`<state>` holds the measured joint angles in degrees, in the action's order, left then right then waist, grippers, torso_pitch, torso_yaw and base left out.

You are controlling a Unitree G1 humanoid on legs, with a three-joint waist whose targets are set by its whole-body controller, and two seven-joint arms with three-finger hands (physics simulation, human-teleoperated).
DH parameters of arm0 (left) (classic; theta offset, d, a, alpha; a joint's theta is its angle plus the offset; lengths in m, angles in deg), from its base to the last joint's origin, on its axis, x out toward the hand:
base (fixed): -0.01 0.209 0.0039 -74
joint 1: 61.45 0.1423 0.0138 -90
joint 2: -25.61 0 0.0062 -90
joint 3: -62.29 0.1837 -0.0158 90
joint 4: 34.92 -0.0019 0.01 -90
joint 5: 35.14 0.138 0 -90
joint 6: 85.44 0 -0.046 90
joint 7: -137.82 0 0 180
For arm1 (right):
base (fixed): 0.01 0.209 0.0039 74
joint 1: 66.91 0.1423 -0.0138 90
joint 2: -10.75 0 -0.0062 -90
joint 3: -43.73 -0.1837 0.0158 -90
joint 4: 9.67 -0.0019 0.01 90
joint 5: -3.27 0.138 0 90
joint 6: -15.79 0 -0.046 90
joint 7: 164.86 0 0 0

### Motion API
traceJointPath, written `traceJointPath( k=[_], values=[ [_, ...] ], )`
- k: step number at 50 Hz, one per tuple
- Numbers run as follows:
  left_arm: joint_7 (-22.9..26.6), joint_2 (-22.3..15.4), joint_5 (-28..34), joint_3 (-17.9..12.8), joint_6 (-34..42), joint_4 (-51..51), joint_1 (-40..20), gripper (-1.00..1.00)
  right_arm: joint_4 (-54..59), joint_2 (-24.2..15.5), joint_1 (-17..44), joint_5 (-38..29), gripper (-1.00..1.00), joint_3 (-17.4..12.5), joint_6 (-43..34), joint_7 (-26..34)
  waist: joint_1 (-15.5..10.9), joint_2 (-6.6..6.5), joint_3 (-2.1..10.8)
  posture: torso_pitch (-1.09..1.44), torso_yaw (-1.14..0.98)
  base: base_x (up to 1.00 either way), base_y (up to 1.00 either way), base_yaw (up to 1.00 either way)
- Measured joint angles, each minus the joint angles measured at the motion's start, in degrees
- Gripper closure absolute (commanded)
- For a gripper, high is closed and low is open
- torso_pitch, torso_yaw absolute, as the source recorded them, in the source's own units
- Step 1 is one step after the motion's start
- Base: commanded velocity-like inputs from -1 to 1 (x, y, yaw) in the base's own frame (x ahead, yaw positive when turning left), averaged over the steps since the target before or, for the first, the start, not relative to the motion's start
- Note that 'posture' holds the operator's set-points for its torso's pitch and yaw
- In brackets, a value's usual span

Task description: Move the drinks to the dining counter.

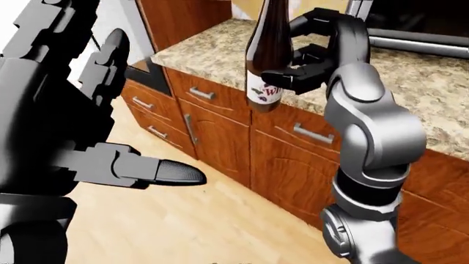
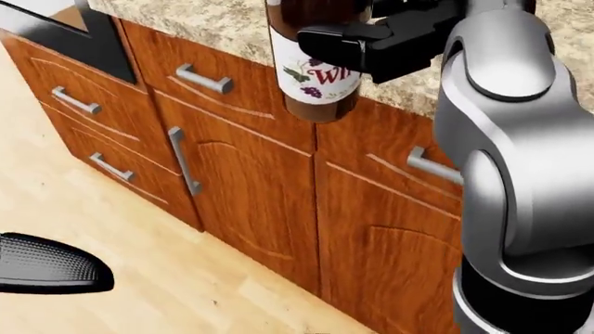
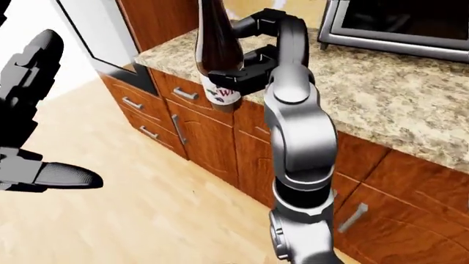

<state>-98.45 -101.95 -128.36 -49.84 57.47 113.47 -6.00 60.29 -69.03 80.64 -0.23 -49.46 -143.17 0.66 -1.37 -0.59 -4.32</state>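
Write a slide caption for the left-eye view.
Right hand fingers grip a wine bottle clear of the granite counter.

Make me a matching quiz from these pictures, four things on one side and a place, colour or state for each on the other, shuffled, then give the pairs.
Things:
1. wine bottle
2. left hand
3. counter top
4. cabinet doors

Descriptions:
A. speckled beige stone
B. reddish-brown wood with metal handles
C. open, fingers spread, holding nothing
D. dark glass, upright, gripped by the right hand, clear of the counter top

Pairs: 1-D, 2-C, 3-A, 4-B
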Motion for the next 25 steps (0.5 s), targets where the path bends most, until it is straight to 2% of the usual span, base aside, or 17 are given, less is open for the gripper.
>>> traceJointPath(
  k=[3, 7, 9, 10, 12, 14, 18, 20, 21, 22, 23, 25],
  values=[
    [0.2, 0.1, 0.4, -0.1, -0.2, 0.2, 0.1, -1.00, -0.7, 0.0, 0.0, 0.0, 1.00, -0.2, 0.6, 0.0, 0.4, -2.57, -0.28, 0.00, 0.00, 0.00, 0.00, 1.00],
    [0.3, -0.2, 0.3, -0.3, -0.2, 0.0, 0.2, -1.00, -0.3, 0.3, 0.1, 0.0, 1.00, 0.0, 1.2, -0.1, 0.4, -5.85, 0.01, 0.00, 0.00, 0.00, 0.00, 1.00],
    [0.0, 0.2, 0.3, -0.3, 0.0, -0.5, 0.9, -1.00, 0.3, 0.9, -0.4, 0.2, 1.00, 0.7, 1.3, -0.1, -0.3, -5.24, -0.98, 0.00, 0.00, 0.00, 0.00, 1.00],
    [-0.1, 0.0, 0.3, -0.4, 0.2, -0.5, 1.3, -1.00, 0.8, 1.2, -0.6, 0.5, 1.00, 1.4, 1.0, 0.1, -0.7, -5.27, -0.80, 0.00, 0.00, 0.00, 0.00, 1.00],
    [-0.2, -0.2, 0.3, -0.5, 0.2, -0.3, 1.1, -1.00, 1.2, 1.5, -0.9, 1.5, 1.00, 2.5, 0.3, 0.9, -1.2, -4.49, 0.03, 0.00, 0.00, 0.00, 0.00, 1.00],
    [-0.1, -0.5, 0.1, -0.8, -0.2, 0.0, 0.8, -1.00, 0.8, 1.6, -0.8, 2.2, 1.00, 2.8, 0.0, 1.4, -1.2, -3.08, 0.08, 0.00, 0.00, 0.00, 0.00, 1.00],
    [-0.3, -0.5, 0.2, -0.7, -0.6, 0.0, 0.8, -1.00, -0.8, 1.5, -0.3, 2.4, 1.00, 2.1, 1.0, 1.3, -0.4, -0.73, -0.66, 0.00, 0.00, 0.00, 0.00, 1.00],
    [-0.3, -0.6, 0.3, -0.5, -0.5, -0.2, 0.7, -1.00, -1.1, 1.4, -0.1, 2.2, 1.00, 1.7, 1.5, 1.0, 0.0, 0.76, -0.45, 0.00, 0.00, 0.00, 0.00, 1.00],
    [-0.3, -0.7, 0.2, -0.5, -0.5, -0.4, 0.5, -1.00, -1.2, 1.2, 0.0, 2.0, 1.00, 1.5, 1.9, 0.8, 0.4, 1.94, 0.00, 0.00, 0.00, 0.00, 0.00, 1.00],
    [-0.3, -0.4, 0.2, -0.5, -0.6, -0.1, 0.6, -1.00, -1.5, 0.9, -0.3, 1.9, 1.00, 1.2, 2.2, 0.7, 0.9, 2.04, 0.43, 0.00, 0.00, 0.00, 0.00, 1.00],
    [-0.2, -0.2, -0.1, -0.3, -0.5, 0.2, 0.8, -1.00, -1.8, 0.7, -0.8, 1.6, 1.00, 0.7, 2.2, 0.5, 1.2, 1.87, 0.26, 0.00, 0.00, 0.00, 0.00, 1.00],
    [-0.1, -0.5, -0.6, 0.1, -0.3, 0.5, 1.0, -1.00, -1.5, 0.4, -1.2, 0.8, 1.00, -0.1, 1.3, -0.1, 0.7, 2.02, 0.51, 0.00, 0.00, 0.00, 0.00, 1.00]
  ],
)
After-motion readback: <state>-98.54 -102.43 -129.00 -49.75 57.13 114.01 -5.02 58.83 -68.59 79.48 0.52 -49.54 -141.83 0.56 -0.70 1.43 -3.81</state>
